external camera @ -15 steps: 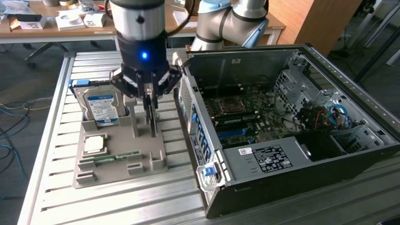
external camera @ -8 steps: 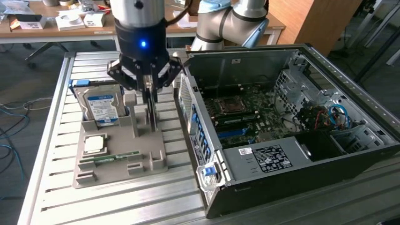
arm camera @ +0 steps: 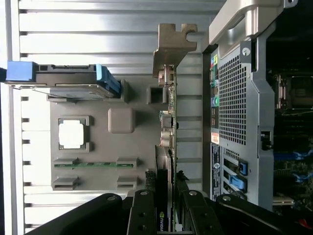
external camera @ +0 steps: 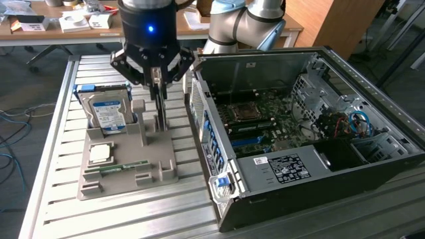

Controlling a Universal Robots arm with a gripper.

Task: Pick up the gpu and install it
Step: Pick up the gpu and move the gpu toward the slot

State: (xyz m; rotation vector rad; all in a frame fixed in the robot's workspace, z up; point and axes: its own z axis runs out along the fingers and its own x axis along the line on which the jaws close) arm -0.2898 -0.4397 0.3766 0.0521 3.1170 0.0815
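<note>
My tool point(external camera: 157, 88) hangs straight down over the grey tray point(external camera: 156, 164) and is clamped on the gpu point(external camera: 160, 112). One finger sits on each flat face of the card, near its upper edge. The gpu stands on edge, upright, with its lower end down at the tray's slot; I cannot tell whether it has cleared that slot or sits in it. From the wrist view I look along the card's thin edge point(arm camera: 166, 127), with the tool point(arm camera: 165, 193) closed around it and its pale bracket point(arm camera: 171, 46) at the end away from my fingers point(arm camera: 143, 208). The tray rests on the ribbed metal surface point(external camera: 133, 219), just beside the open case point(external camera: 285, 174) on the exterior view's left. The case lies on its side with the board point(external camera: 259, 119) facing up. On the tray, the drive point(external camera: 106, 112) with its blue-white label stands upright in a holder to the exterior view's left of the gpu — near it but not touching. A square chip point(external camera: 101, 152) lies flat in a recess. The green stick point(external camera: 125, 167) stands on its long edge just beyond it, towards the tray's near end. In the wrist view the drive point(arm camera: 68, 81), chip point(arm camera: 72, 133) and stick point(arm camera: 93, 164) all sit apart from the card, and the case's perforated rear wall point(arm camera: 239, 98) runs alongside the gpu — close, with a strip of surface point(arm camera: 98, 29) between.
</note>
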